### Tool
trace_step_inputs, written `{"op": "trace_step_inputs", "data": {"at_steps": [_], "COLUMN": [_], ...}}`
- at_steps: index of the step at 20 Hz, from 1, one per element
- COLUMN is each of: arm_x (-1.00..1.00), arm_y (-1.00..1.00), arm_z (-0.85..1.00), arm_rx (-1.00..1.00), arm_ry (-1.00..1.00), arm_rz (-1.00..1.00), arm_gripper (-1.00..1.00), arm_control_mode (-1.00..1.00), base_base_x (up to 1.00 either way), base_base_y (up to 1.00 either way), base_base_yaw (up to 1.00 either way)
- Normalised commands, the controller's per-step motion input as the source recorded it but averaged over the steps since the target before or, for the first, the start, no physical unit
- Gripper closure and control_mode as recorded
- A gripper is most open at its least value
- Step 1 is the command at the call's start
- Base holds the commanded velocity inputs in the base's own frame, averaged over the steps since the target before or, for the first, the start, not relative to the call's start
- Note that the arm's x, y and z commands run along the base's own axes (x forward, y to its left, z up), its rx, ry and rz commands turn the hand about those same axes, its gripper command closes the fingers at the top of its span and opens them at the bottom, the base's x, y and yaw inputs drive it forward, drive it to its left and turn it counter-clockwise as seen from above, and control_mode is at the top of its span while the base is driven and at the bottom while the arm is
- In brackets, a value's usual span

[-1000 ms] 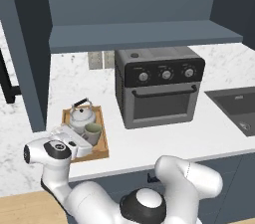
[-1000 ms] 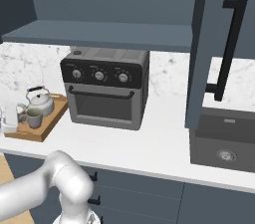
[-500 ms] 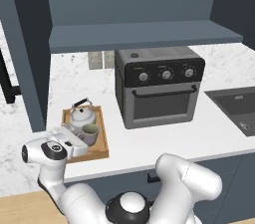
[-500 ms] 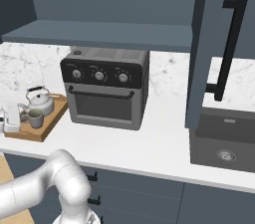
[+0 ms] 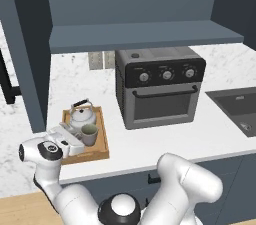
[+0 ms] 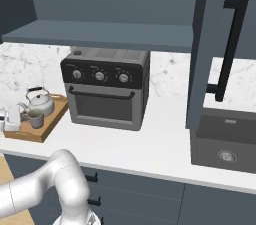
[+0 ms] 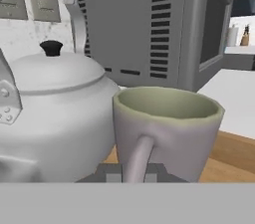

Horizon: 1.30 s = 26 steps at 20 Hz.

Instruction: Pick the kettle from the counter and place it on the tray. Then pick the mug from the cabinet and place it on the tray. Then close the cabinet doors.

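Marble bench (image 5: 165,141) is carrying a wooden tray (image 5: 101,145) at its left end, next to a black oven (image 5: 159,85). Kettle (image 5: 82,116) and mug (image 5: 89,134) are both sitting on the tray, mug just in front of the kettle. Hand (image 5: 75,138) is sitting at the mug's handle side with fingertips (image 7: 110,172) pressed together around the mug handle, so it is clamped on the mug. Cabinet doors (image 6: 215,49) are hanging open.

Risk, as I judge it: pulling back before letting go would be dragging or tipping the mug into the kettle, or off the tray edge.

Versus a second ago: arm's elbow is swinging leftward; tray, kettle are sitting unchanged, mug is shifted slightly left; fingers barely easing.
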Motion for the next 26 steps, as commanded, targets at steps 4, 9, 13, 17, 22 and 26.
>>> {"op": "trace_step_inputs", "data": {"at_steps": [4, 9, 13, 17, 22, 26], "arm_x": [-0.01, -0.17, -0.23, -0.29, -0.36, -0.38], "arm_y": [0.07, 0.05, 0.02, 0.0, 0.0, 0.1], "arm_z": [-0.23, -0.2, -0.09, 0.0, 0.03, 0.24], "arm_rx": [0.0, 0.0, 0.0, 0.02, 0.02, 0.0], "arm_ry": [0.03, 0.03, 0.0, 0.0, 0.0, -0.03], "arm_rz": [0.0, 0.0, 0.0, 0.0, 0.0, 0.0], "arm_gripper": [1.0, 1.0, -1.0, -1.0, -1.0, -1.0], "arm_control_mode": [-1.0, -1.0, -1.0, -1.0, -1.0, -1.0], "base_base_x": [0.0, 0.0, 0.0, 0.0, 0.0, 0.0], "base_base_y": [0.0, 0.0, 0.0, 0.0, 0.0, 0.0], "base_base_yaw": [0.0, 0.0, 0.0, 0.0, 0.0, 0.0]}}
